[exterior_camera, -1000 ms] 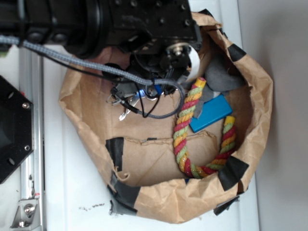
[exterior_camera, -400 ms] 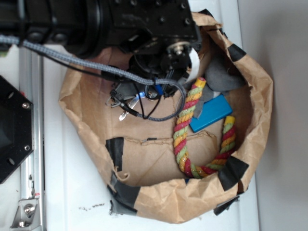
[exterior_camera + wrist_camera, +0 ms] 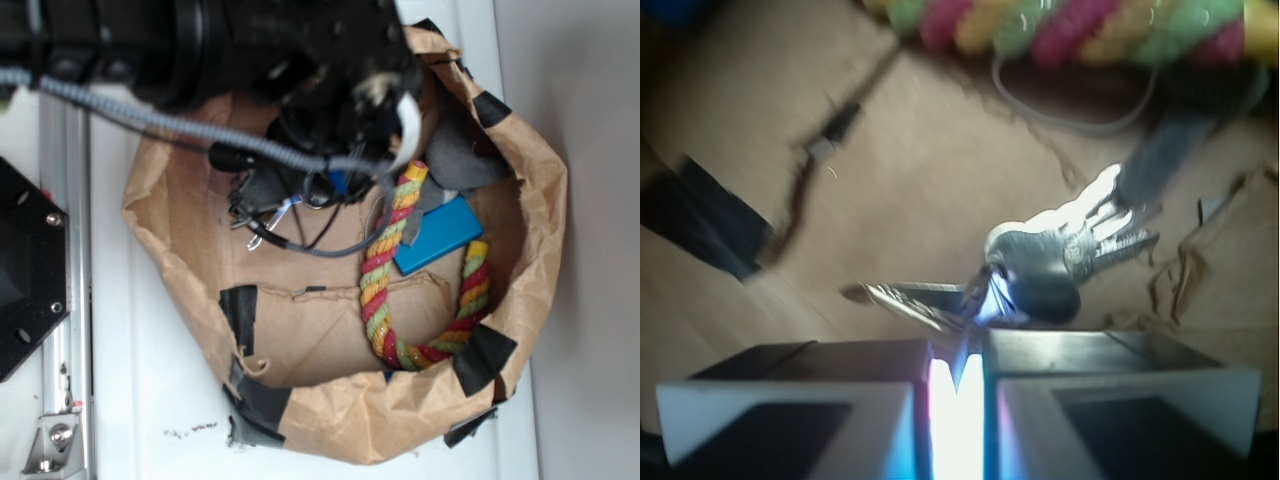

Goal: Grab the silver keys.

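Shifted and blurred since a moment ago, the pincer is clamped on the silver keys, below the rope.

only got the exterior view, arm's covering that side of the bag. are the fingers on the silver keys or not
Observer: In the wrist view the fingers are almost together, with only a thin bright slit between them.
Operator: and the keys
Observer: The silver keys sit right at the fingertips. One part reaches into the slit, so it looks pinched.
Operator: rope in the way
Observer: No, the twisted rope lies beyond the keys, apart from the fingers.
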Action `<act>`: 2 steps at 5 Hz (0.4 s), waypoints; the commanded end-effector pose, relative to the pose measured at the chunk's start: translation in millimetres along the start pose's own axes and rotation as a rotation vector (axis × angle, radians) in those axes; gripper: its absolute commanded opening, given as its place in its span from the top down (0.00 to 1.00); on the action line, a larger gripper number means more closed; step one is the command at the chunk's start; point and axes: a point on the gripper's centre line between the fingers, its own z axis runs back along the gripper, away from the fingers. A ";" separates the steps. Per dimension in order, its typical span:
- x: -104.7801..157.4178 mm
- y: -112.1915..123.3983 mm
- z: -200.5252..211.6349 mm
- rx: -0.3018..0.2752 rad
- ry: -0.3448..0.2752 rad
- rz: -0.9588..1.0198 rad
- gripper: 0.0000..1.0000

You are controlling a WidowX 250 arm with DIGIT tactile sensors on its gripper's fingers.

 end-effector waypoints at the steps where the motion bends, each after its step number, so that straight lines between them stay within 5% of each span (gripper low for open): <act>1: -7.5 -5.4 73.1 -0.102 -0.130 -0.012 1.00; 2: -9.5 -5.7 70.6 -0.091 -0.132 -0.019 1.00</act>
